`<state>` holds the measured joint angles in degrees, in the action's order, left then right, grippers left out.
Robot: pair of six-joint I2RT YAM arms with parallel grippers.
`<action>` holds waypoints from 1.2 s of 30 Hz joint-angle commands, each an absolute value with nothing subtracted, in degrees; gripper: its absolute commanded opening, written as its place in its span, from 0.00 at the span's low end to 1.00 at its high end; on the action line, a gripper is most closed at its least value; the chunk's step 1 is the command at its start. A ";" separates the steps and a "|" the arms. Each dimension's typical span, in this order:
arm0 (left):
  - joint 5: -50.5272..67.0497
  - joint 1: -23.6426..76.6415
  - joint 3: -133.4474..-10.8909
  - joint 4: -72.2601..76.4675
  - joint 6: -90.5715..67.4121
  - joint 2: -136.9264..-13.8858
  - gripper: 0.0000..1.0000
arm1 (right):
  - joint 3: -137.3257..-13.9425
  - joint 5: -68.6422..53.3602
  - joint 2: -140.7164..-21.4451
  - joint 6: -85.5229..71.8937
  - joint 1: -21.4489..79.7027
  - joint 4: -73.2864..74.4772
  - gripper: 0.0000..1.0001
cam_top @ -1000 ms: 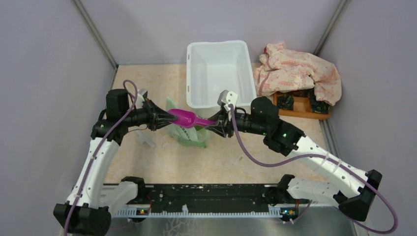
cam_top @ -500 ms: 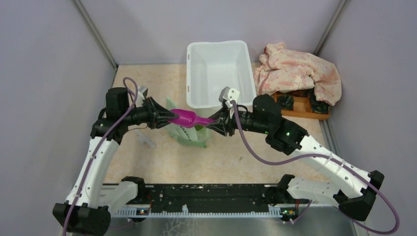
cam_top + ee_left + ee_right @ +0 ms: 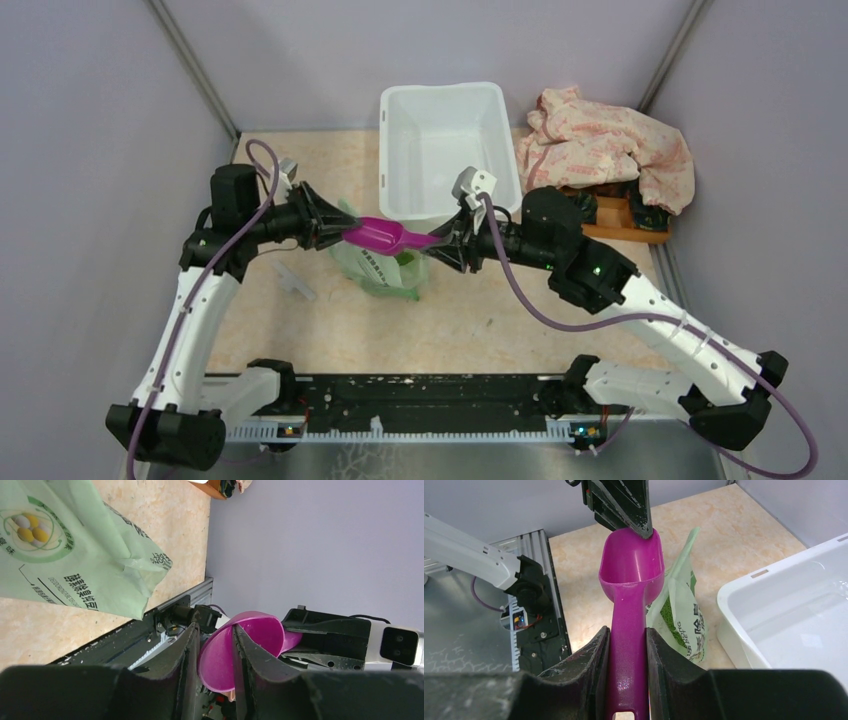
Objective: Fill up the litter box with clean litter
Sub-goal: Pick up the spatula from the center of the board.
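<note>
The litter box (image 3: 440,150) is a white tub at the far middle and looks empty; its corner shows in the right wrist view (image 3: 774,615). A magenta scoop (image 3: 378,235) hangs level over a green printed bag (image 3: 385,270). My left gripper (image 3: 345,232) is opening at the scoop's bowl rim (image 3: 220,650). My right gripper (image 3: 437,243) is shut on the scoop's handle (image 3: 626,645). The scoop's bowl (image 3: 631,562) is empty. A patch of green clean litter (image 3: 668,615) shows at the bag's opening.
A patterned cloth (image 3: 605,145) lies over a small wooden tray (image 3: 610,225) right of the tub. A small white object (image 3: 295,280) lies on the beige table left of the bag. Grey walls close in on both sides. The black base rail (image 3: 400,400) runs along the near edge.
Both grippers and the scoop between them have shifted slightly toward the far side. The right stays shut on the scoop; the left has begun to open.
</note>
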<state>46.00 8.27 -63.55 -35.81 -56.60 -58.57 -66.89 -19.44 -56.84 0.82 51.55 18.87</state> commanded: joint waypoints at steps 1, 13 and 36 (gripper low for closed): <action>43.30 8.09 -66.58 -35.02 -53.92 -59.39 0.35 | -70.05 -21.68 -55.26 -1.28 52.56 17.84 0.00; 46.97 8.14 -63.67 -32.25 -53.59 -58.10 0.00 | -71.37 -23.69 -59.40 -1.55 52.56 17.01 0.03; 46.88 8.00 -62.09 -30.38 -54.05 -57.93 0.44 | -71.09 -23.51 -59.35 -2.20 52.58 18.45 0.00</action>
<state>47.64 7.44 -57.71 -28.69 -57.82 -57.12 -67.61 -19.51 -60.73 -1.32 51.62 24.36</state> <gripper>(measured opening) 0.332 0.288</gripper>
